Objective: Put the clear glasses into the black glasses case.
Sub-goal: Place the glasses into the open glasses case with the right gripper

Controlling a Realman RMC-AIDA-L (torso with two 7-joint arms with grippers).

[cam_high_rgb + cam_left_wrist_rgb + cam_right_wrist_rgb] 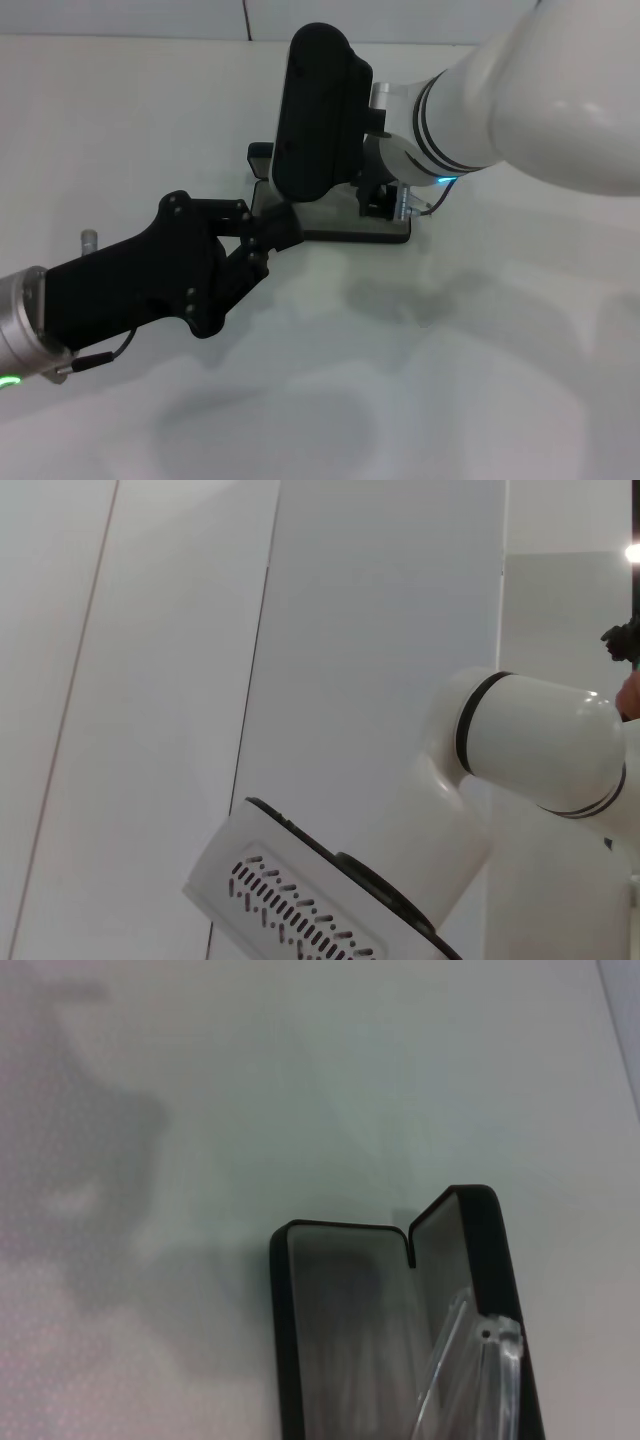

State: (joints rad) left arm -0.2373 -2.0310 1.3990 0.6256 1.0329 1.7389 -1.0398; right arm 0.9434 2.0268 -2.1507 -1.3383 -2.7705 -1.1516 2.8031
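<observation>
The black glasses case (352, 228) lies open on the white table, its grey lining (345, 1340) showing and its lid (488, 1260) standing up. The clear glasses (478, 1365) are held in my right gripper over the open case; in the head view they are hidden. My right gripper (380, 200) hangs directly over the case, its black body covering the fingers. Reaching in from the lower left, my left gripper (283, 232) has its fingertips closed in the air above the case's left end. The left wrist view shows only a wall and my own body.
A small grey cylinder (88, 240) sticks out from my left gripper, as part of it. The table's far edge meets a white wall (150, 18) just behind the case.
</observation>
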